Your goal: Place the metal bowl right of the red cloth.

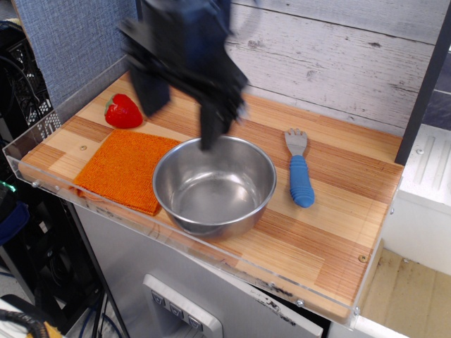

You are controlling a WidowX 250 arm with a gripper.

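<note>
The metal bowl (214,184) stands upright on the wooden table, just right of the red cloth (123,169), its rim touching or slightly overlapping the cloth's right edge. The cloth lies flat at the front left. My gripper (182,116) is blurred by motion, raised above the table behind the bowl and cloth. Its two fingers (211,127) stand wide apart and hold nothing. It is clear of the bowl.
A red strawberry toy (123,111) lies behind the cloth at the left. A fork with a blue handle (300,173) lies right of the bowl. A clear plastic lip (42,184) runs along the table's front and left edges. A dark post (423,84) stands at the right.
</note>
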